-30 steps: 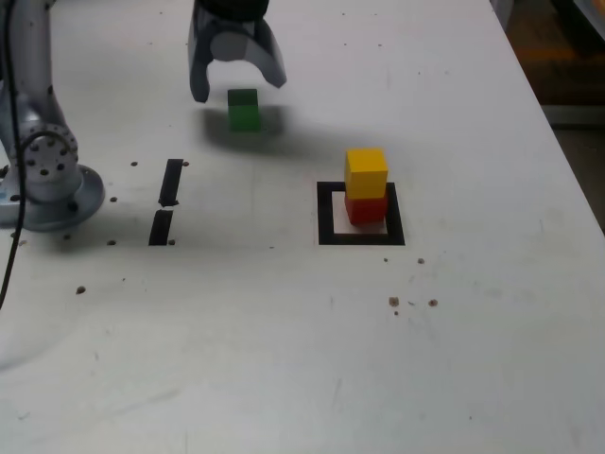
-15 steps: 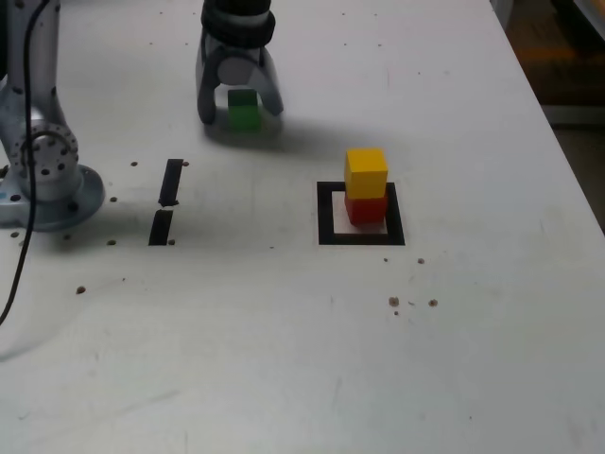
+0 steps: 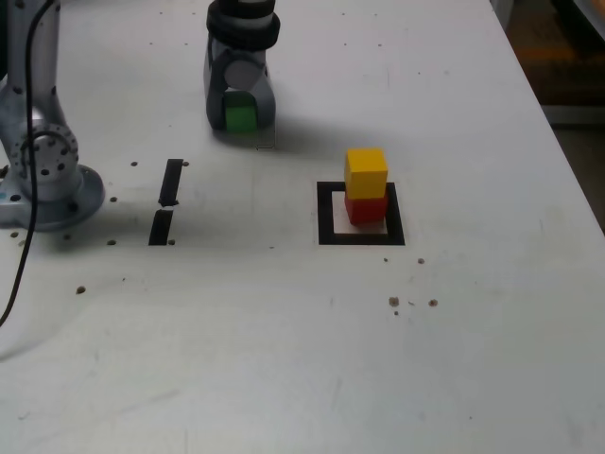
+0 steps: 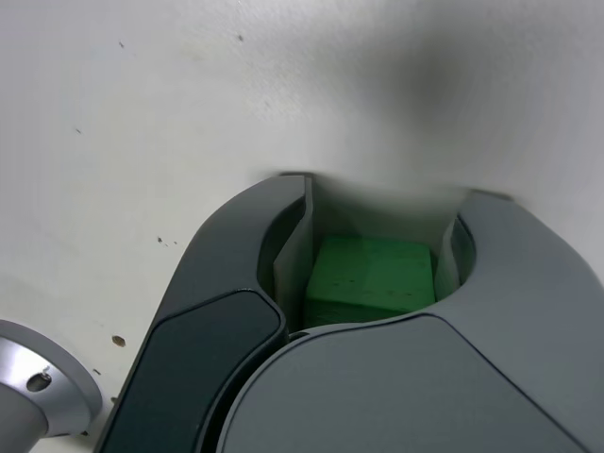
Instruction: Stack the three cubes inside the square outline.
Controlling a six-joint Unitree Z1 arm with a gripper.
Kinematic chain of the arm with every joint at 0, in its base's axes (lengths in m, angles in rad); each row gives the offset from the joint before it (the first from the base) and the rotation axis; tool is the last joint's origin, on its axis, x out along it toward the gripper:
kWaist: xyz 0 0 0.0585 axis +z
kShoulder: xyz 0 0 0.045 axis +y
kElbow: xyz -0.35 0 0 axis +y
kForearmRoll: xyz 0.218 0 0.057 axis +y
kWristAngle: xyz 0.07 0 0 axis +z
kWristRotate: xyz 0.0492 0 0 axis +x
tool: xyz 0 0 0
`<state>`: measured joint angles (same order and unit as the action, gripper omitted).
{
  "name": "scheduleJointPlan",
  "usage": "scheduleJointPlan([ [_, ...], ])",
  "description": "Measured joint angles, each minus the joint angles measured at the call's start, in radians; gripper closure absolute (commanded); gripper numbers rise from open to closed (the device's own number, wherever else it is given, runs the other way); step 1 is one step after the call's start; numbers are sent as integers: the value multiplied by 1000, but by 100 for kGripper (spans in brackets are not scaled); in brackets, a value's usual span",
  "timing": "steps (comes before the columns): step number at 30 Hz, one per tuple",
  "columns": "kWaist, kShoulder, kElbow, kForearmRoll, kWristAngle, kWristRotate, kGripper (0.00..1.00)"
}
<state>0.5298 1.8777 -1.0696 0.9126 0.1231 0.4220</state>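
The gripper [image 3: 242, 115] is now standing low on the desk [image 3: 284, 340] with its jaws drawn in around the green cube [image 3: 240, 116] — a second earlier they were spread wide and hanging above it. In the wrist view the green cube [image 4: 370, 280] is sitting between the two fingers, which appear to be pressing its sides; the grasp is judged to be forming, with the lift not yet begun. The cube is resting on the open desk. The yellow cube [image 3: 366, 172] is sitting on the red cube [image 3: 367, 208] inside the square outline [image 3: 326, 216] — so only the green cube is remaining to be stacked.
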Motion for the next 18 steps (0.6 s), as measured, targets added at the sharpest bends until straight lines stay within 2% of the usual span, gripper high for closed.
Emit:
scheduleJointPlan([
  [6, -17, -53, -11, 17, -43, 6, 78],
  [10, -59, -118, -70, 126, -71, -18, 81],
  [15, -128, -129, -179, 291, -30, -104, 88],
  [18, -195, -137, -255, 403, 16, -176, 93],
])
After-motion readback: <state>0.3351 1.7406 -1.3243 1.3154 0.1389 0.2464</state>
